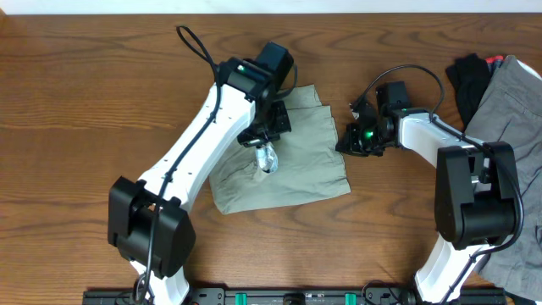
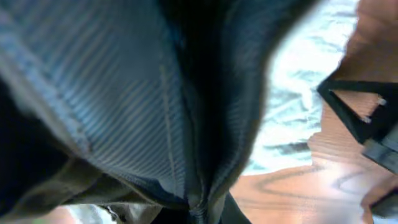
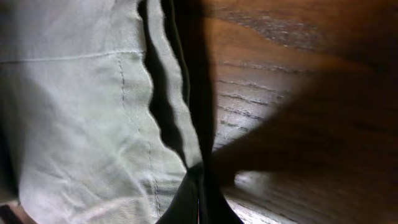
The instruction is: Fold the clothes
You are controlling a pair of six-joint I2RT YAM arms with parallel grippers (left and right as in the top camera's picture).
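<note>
The shorts (image 1: 296, 169) lie in the middle of the table (image 1: 85, 102). They are pale green and partly folded, with one part held up off the table by the left gripper. Two layers show at the top edge.

The left gripper (image 1: 265, 159) points down onto the shorts, near their left half. From above, its tips touch the cloth. In the left wrist view the shorts (image 2: 124, 93) are very close and fill most of the picture. They look dark and blurry there, with lines running down to the bottom middle. A paler bit of cloth and some wood show on the right. This gripper is closed and pinching the cloth.

The right gripper (image 1: 347, 140) sits at the right edge of the shorts, with a small green light on the arm just behind it. In the right wrist view the shorts (image 3: 74, 112) fill the left side and the brown table (image 3: 298, 93) fills the right side. The hem runs down into the dark tips of the gripper (image 3: 200, 208), which are closed tight on it. So this gripper is pinching the edge of the shorts.

A grey garment (image 1: 508, 110) lies at the far right of the table. A black cloth (image 1: 470, 76) lies just beside it, at the top. Both are well apart from the shorts.
</note>
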